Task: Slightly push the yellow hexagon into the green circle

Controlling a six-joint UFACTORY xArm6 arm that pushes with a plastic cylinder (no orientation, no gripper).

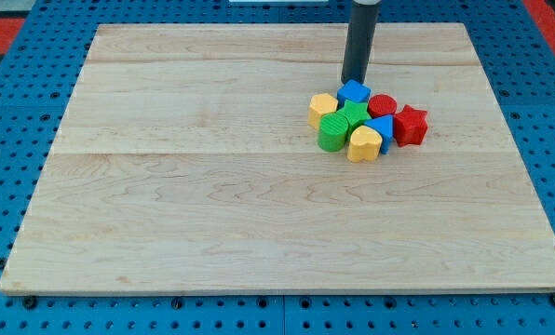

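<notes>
**Tip at the top of a tight cluster of blocks**

A wooden worktop (259, 205) is seen lying on a blue pegboard (7, 140). All blocks are gathered in one tight cluster at the view's upper right of the worktop.

The dark rod (359, 42) is seen coming down from the view's top, and my tip (354, 82) is set on the worktop just above the cluster, touching or almost touching the blue block (354, 91) at the cluster's top; which of the two cannot be told. No pincer is fitted to this arm, so no spread or pressed state can be told.

The yellow hexagon (322, 109) is found at the cluster's left edge, below and to the left of my tip. The green circle (332, 132) is placed just below it, at the view's lower left of the cluster, and the two appear to be touching.

A second green block (355, 114) is wedged in the middle of the cluster. A yellow heart (364, 143) is set at the bottom, beside the green circle. A blue triangle (383, 127) is lodged between the heart and a red star (410, 125) at the right edge. A red circle (382, 104) is seen right of the blue block.
</notes>
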